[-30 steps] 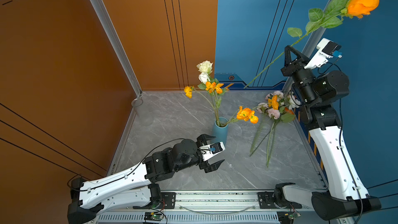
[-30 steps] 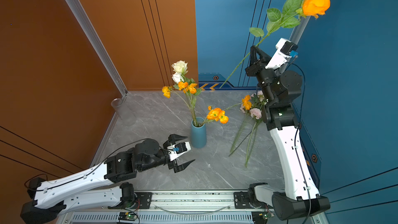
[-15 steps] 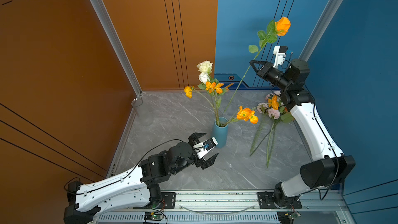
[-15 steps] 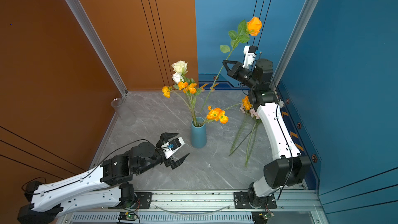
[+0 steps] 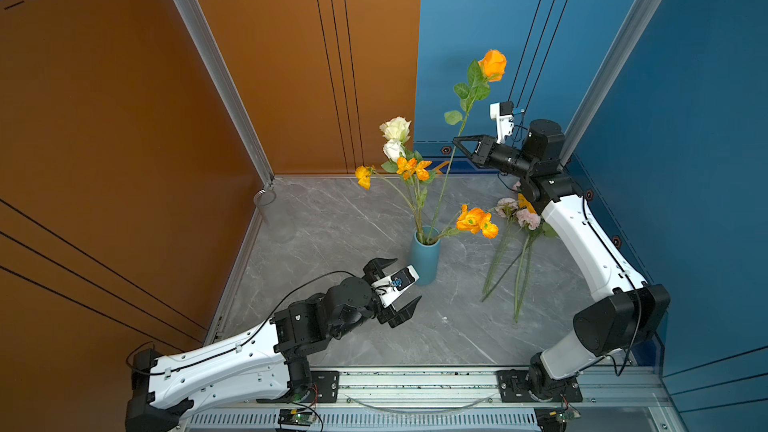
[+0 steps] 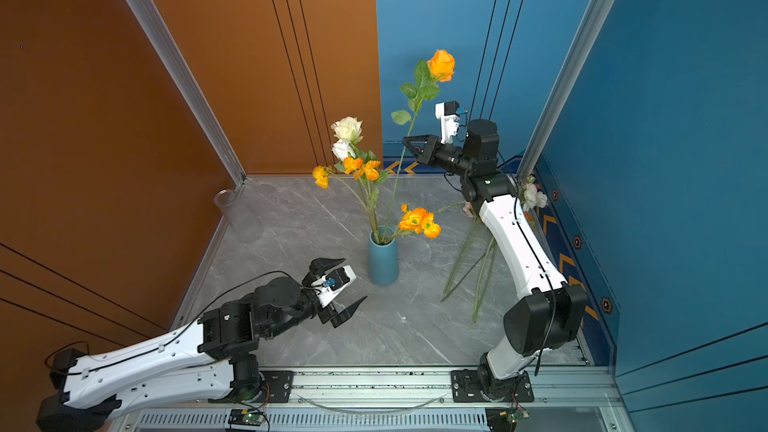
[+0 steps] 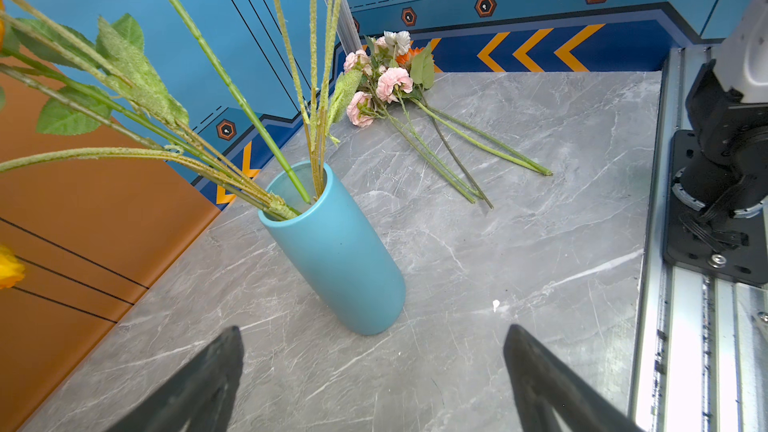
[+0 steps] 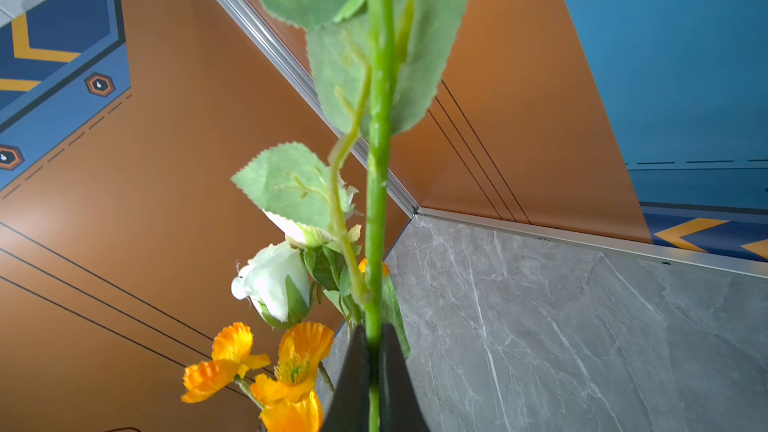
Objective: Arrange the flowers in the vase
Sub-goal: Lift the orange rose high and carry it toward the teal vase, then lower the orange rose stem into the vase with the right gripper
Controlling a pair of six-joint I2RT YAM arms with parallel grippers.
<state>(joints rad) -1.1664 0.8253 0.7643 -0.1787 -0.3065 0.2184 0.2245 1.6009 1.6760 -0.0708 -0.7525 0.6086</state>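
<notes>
Right end effector (image 5: 456,143) pinches orange rose (image 5: 493,64) stem.

- The black left gripper (image 5: 406,279) is low and wide open.
- The black right gripper (image 5: 457,142) is up high, pinching a long green flower stem (image 8: 377,201).

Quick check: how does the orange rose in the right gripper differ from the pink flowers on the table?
The orange rose stands nearly upright, stem end in the blue vase; the pink flowers lie flat on the table. The right gripper pinches the rose's stem with shut jaws; the pink flowers lie loose. The rose is one large bloom; the pink flowers are several small ones. Both have long green stems.
</notes>
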